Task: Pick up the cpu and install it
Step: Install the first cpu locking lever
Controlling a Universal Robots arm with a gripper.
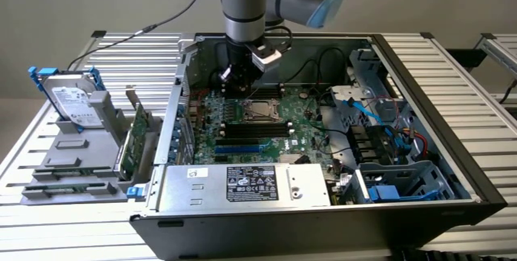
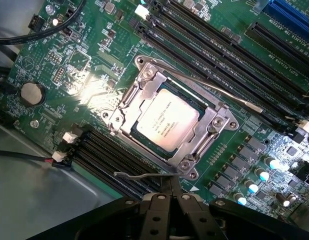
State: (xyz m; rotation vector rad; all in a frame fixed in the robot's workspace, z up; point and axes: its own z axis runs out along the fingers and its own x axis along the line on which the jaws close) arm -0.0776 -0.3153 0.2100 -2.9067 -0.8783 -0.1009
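The cpu [image 2: 167,121], a small square chip with a silver-grey printed top, lies in the motherboard socket [image 2: 125,107] with the metal frame folded down around it. In the exterior view the cpu [image 1: 260,108] sits in the middle of the green board inside the open computer case. My gripper [image 2: 171,189] is shut with nothing between its fingers. Its tips hover at the socket's edge, beside the bent end of a thin wire lever [image 2: 132,175]. A second wire lever [image 2: 222,92] runs along the socket's opposite side. The gripper [image 1: 236,89] hangs just off the socket toward the exterior view's left.
Black memory slots [image 2: 229,60] flank the socket on both sides. Cables [image 2: 24,36] cross the board's corner. The case [image 1: 452,152] walls, a drive cage [image 1: 400,182] and the power supply [image 1: 242,185] surround the board. A hard drive [image 1: 72,100] stands in a grey holder outside, at the exterior view's left.
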